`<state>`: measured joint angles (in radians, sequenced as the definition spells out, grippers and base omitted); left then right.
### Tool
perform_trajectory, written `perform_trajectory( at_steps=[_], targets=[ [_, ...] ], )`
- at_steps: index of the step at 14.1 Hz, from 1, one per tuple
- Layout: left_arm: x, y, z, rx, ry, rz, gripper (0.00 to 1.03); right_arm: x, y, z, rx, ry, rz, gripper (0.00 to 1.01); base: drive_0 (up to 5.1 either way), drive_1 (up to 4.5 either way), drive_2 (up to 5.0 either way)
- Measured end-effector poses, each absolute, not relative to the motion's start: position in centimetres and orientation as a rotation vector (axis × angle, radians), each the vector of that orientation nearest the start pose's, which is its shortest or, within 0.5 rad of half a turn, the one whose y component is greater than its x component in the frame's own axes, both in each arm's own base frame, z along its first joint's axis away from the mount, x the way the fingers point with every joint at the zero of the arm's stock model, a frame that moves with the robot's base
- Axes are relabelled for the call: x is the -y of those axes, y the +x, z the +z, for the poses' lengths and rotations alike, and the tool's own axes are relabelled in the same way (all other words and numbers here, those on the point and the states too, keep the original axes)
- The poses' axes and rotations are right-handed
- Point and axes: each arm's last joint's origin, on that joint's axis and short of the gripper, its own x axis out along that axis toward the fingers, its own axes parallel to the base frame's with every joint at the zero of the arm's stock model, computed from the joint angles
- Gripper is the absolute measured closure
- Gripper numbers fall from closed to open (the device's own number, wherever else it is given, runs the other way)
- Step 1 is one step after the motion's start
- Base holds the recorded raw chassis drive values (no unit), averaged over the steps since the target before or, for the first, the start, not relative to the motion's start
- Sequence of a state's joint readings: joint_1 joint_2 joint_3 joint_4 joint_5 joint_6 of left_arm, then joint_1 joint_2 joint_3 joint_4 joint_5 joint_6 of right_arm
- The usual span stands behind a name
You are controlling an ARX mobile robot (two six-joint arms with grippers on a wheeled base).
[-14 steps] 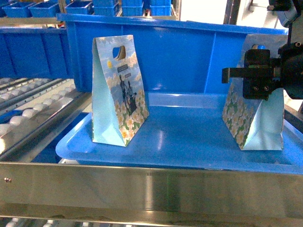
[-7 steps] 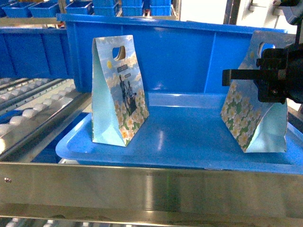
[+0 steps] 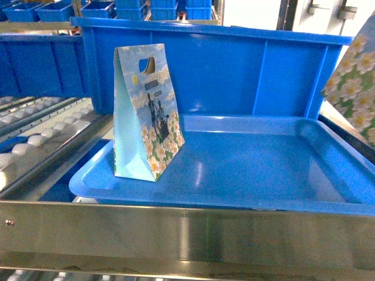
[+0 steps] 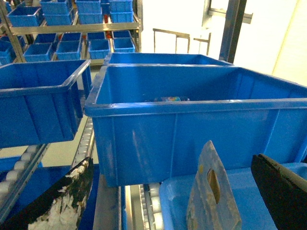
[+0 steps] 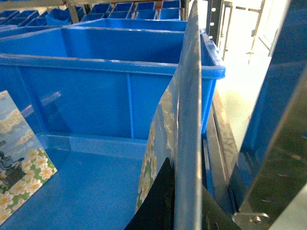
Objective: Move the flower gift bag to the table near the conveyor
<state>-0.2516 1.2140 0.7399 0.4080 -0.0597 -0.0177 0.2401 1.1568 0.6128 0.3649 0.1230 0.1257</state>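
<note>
Head view: one flower gift bag is hanging at the far right edge, clear of the blue tray, while a second bag is standing on the tray's left; no gripper is showing here.

Left wrist view: the left gripper is hovering with jaws spread wide, empty, above the standing bag's handle hole.

Right wrist view: the right gripper is pinching the thin paper bag by its side, below the handle hole. It looks light and easily creased, so the folded side is probably the best hold.
</note>
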Motion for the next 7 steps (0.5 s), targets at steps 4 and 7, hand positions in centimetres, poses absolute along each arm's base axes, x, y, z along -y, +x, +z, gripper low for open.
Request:
perform_trajectory(
  at_steps=[4,7],
  targets=[
    [6.5,26.2,28.6,-0.067,-0.007,-0.191,0.05,-1.7,17.7,26.3,-0.115,0.085,0.094,0.99,0.0,0.0,0.0],
    [6.5,26.2,28.6,-0.067,-0.007,-0.191,0.05,0.2,13.9,25.6,-0.023,0.028,0.035,0.99,0.0,0.0,0.0]
  ],
)
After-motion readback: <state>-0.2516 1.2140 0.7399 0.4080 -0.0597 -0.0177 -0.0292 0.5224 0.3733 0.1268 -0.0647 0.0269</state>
